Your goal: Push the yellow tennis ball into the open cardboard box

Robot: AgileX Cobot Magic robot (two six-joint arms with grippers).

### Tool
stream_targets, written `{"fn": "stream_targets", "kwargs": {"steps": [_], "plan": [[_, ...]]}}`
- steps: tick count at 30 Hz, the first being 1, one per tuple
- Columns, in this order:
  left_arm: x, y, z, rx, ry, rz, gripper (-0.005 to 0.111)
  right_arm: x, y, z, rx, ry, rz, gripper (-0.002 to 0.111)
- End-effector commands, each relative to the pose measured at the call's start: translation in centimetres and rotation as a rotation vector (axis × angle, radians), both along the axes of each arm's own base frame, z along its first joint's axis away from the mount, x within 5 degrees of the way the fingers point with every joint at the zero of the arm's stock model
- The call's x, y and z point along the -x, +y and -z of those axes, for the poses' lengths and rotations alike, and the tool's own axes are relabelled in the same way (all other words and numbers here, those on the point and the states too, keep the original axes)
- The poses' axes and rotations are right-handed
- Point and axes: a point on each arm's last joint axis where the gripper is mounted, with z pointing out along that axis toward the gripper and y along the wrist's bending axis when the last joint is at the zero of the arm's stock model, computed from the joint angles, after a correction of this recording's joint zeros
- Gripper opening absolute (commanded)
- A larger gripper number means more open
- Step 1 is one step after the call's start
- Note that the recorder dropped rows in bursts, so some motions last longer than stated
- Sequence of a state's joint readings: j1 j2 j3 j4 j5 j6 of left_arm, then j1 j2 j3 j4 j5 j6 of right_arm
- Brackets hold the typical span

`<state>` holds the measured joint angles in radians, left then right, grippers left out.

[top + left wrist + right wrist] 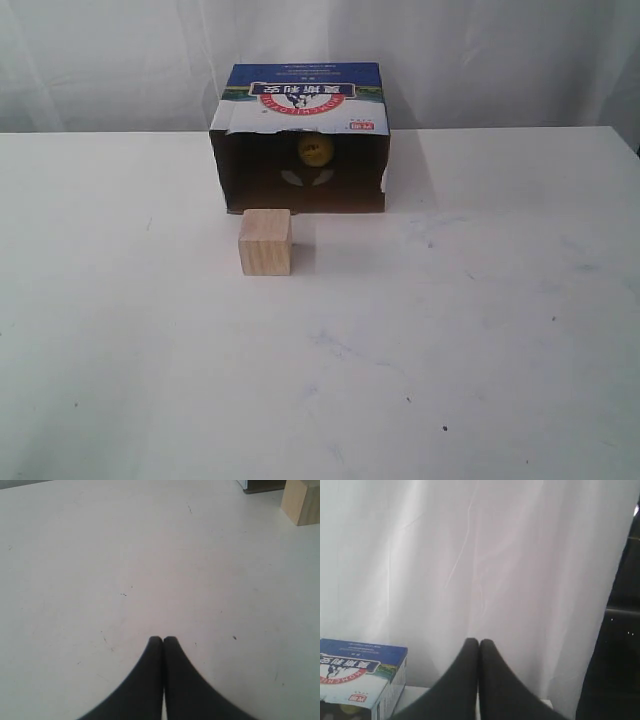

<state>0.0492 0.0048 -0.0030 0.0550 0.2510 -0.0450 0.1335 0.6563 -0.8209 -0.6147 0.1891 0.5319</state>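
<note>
The yellow tennis ball (314,151) rests inside the open cardboard box (302,103), deep in its dark interior at the table's far middle. The box's blue printed top with the red-and-white logo also shows in the right wrist view (360,672). Neither gripper appears in the exterior view. My left gripper (163,640) is shut and empty, hanging over bare white table. My right gripper (479,642) is shut and empty too, raised and facing the white curtain, with the box off to one side.
A pale wooden cube (266,242) stands just in front of the box's opening, toward its left side; it also shows in the left wrist view (302,501). A white curtain (480,50) hangs behind the white table (450,330).
</note>
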Motion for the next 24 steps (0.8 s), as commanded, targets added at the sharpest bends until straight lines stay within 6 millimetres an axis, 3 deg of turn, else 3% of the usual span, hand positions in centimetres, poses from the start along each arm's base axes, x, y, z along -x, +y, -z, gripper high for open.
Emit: {"fn": "stream_targets", "kwargs": {"steps": [1,3,9,16,21,24], "plan": [[0.0,0.0,0.1,0.004,-0.004,0.004,0.0,4.4,-1.2,1.9,-0.141,0.034,0.059,0.0],[0.0,0.0,0.1,0.004,-0.004,0.004,0.0,6.4,-1.8,2.6,-0.259,0.089,0.097,0.0],[0.0,0.0,0.1,0.004,-0.004,0.004,0.0,11.0,-3.5,4.5,-0.321,0.187,0.232,0.0],[0.0,0.0,0.1,0.004,-0.004,0.004,0.0,15.1,-4.5,4.9,-0.244,0.052,0.27,0.0],[0.0,0.0,0.1,0.004,-0.004,0.004,0.0,13.5,-3.8,6.6,-0.005,-0.145,0.256,0.0],[0.0,0.0,0.1,0.004,-0.004,0.004,0.0,10.8,-2.8,10.4,0.155,-0.122,0.215,0.0]]}}
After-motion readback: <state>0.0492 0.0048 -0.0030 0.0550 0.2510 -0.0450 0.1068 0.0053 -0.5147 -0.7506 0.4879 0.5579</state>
